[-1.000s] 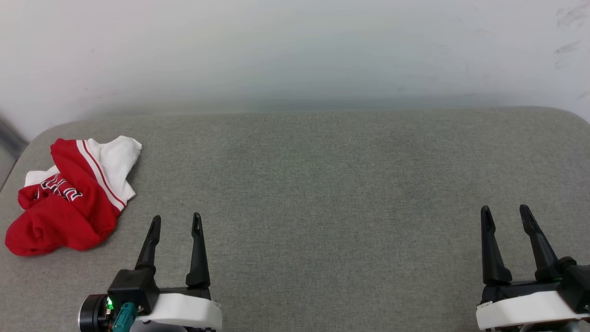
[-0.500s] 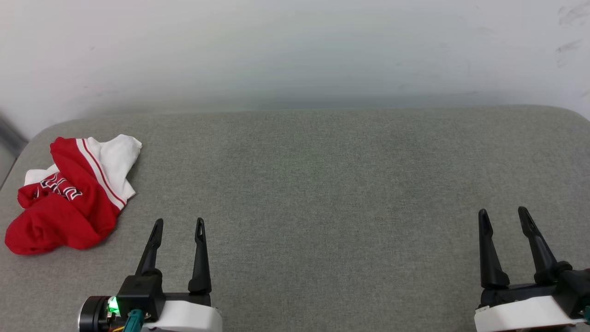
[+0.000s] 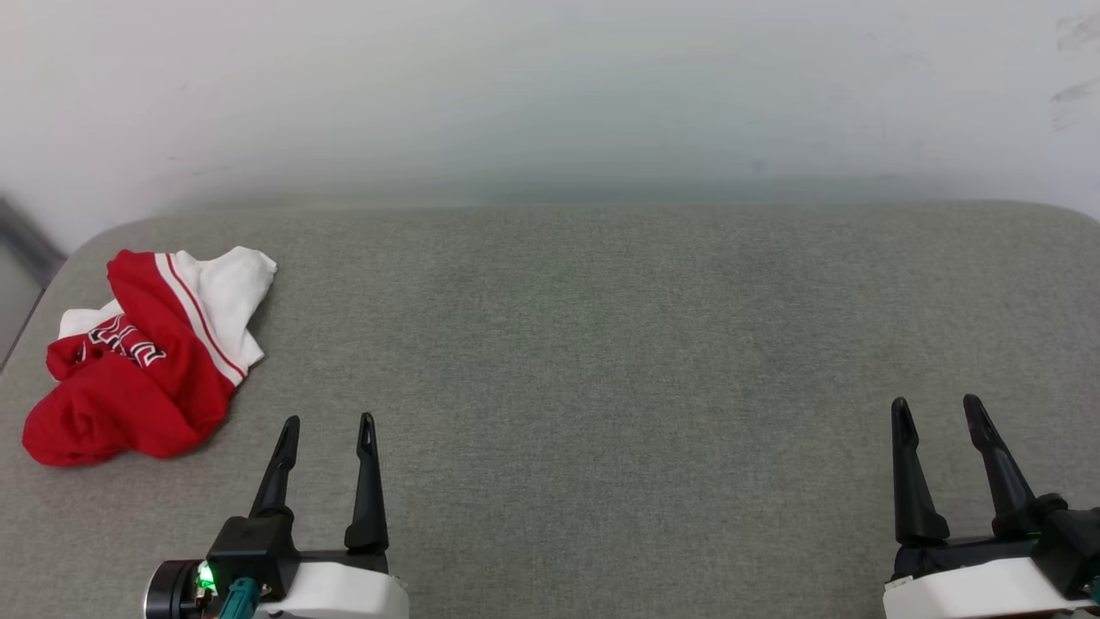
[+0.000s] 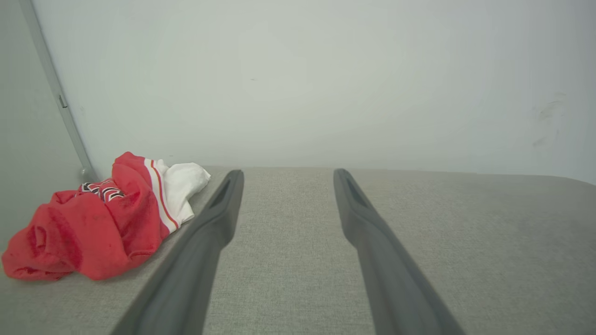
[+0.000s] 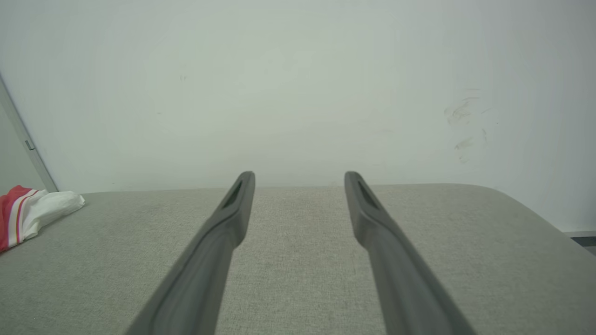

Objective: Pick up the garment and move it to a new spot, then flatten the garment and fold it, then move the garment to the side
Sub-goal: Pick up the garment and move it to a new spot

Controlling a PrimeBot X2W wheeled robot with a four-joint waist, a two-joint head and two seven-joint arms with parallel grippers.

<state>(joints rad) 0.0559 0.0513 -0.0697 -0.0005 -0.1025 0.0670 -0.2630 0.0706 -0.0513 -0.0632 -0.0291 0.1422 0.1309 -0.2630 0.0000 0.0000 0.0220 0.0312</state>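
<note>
The garment (image 3: 146,357) lies crumpled in a heap at the far left of the grey padded surface, red cloth with a white sleeve, striped trim and part of the black lettering showing. The left wrist view has the garment (image 4: 102,216) to the left of my fingers; the right wrist view catches the garment (image 5: 32,211) at its left edge. My left gripper (image 3: 328,423) is open and empty, a little to the right of the heap and nearer to me. Far off at the lower right, my right gripper (image 3: 935,406) is open and empty too.
The grey padded surface (image 3: 601,344) runs wide between the grippers, with rounded corners and a white wall (image 3: 550,94) right behind it. A grey vertical strip (image 4: 56,93) runs down the wall near the surface's left end.
The whole head view has shifted a little to the right, so the camera has moved. The garment lies as before, and both grippers stay open at nearly the same spots.
</note>
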